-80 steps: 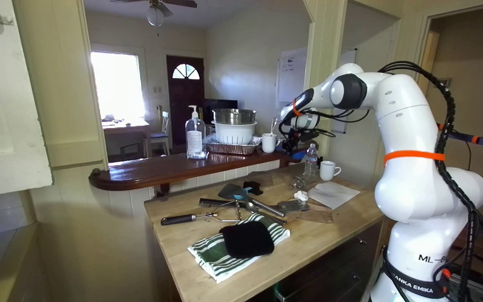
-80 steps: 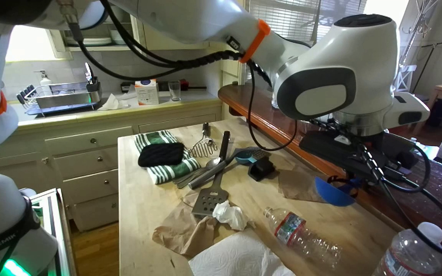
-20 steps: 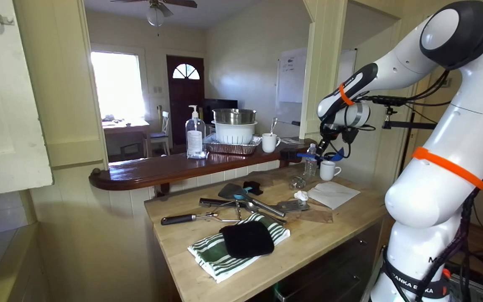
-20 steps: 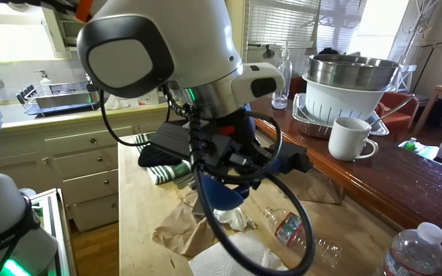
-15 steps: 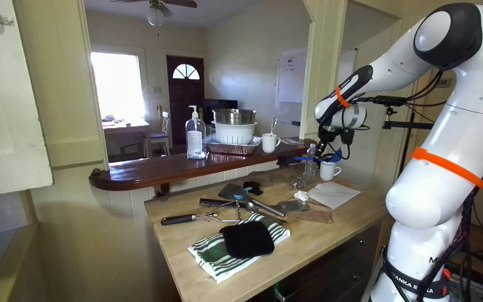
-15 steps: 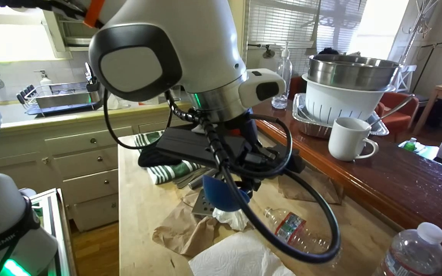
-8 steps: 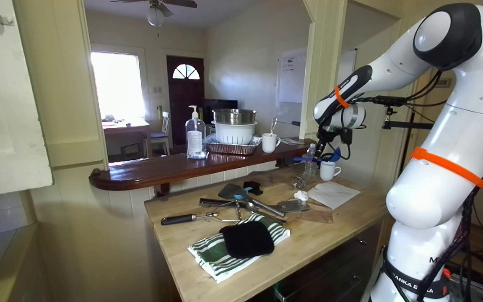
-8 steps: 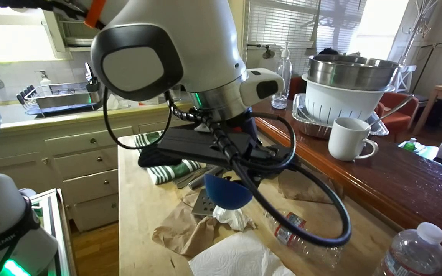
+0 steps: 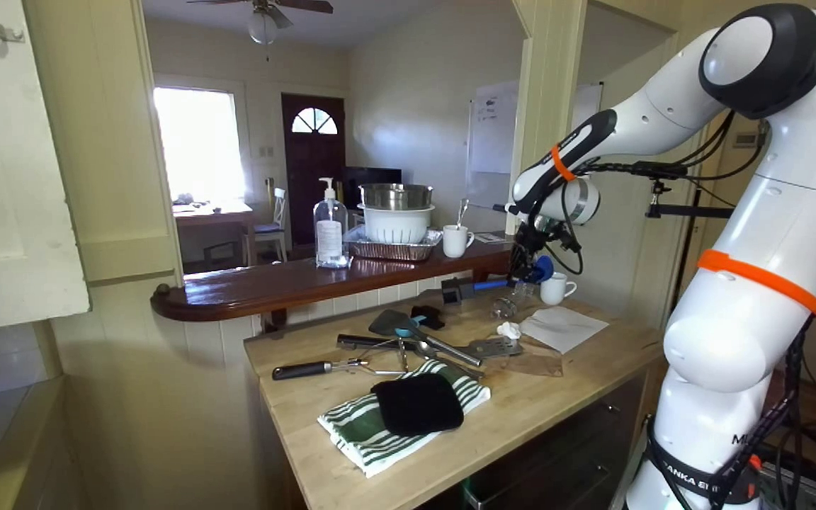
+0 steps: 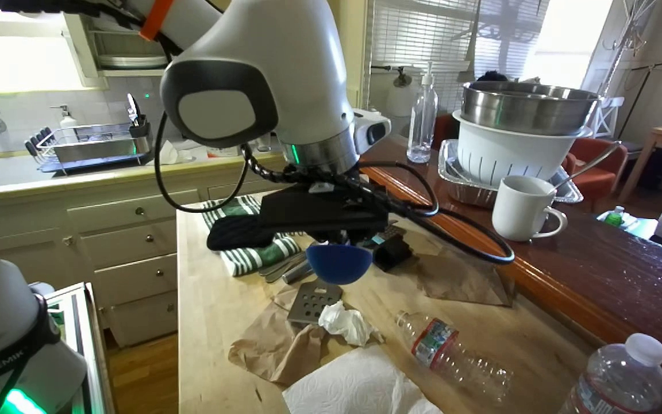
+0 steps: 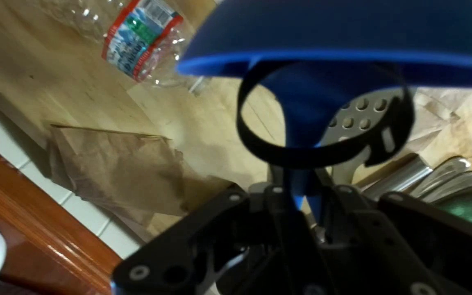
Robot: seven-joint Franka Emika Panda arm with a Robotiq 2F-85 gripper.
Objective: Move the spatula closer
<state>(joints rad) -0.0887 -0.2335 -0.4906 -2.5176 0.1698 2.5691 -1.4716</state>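
In the wrist view the gripper point(image 11: 300, 190) is clamped on the neck of a broad-headed blue spatula point(image 11: 307, 94), presumably the task's. In an exterior view it hangs above the surface point(image 9: 535, 397), its long axis across the gripper: head toward the end with the white mug point(image 9: 554, 289), handle toward the striped towel point(image 9: 358, 426). In an exterior view the robot base point(image 10: 3, 307) stands off its flank, so drawing it closer probably calls for a sideways carry.
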